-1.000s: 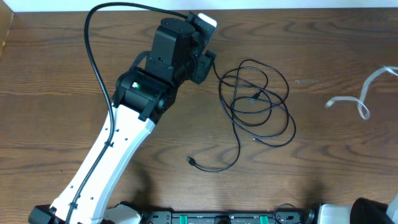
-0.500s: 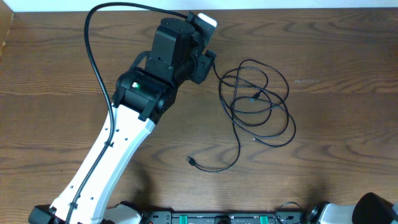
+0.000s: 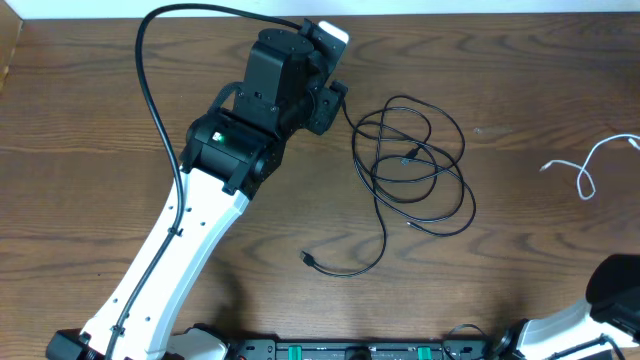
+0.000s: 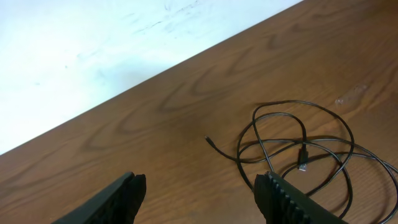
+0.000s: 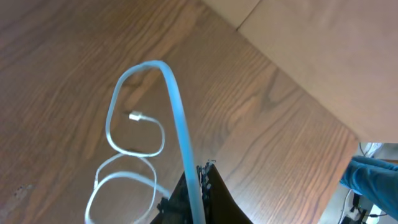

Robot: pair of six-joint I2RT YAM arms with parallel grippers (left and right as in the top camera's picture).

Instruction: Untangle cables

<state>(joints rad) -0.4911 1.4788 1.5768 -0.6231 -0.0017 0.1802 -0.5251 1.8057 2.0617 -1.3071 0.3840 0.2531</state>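
Got my right claw (image 5: 198, 180) clamped on the white cable (image 5: 179, 118), well right of the black tangle (image 3: 415, 165). My left claw (image 4: 199, 182) sits open just left of it.

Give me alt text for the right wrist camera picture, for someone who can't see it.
The right gripper, jaws shut, pinches a white cable that arches up from its fingers and curls into loose loops against the brown wooden table. The cable's small plug end shows inside the upper loop.
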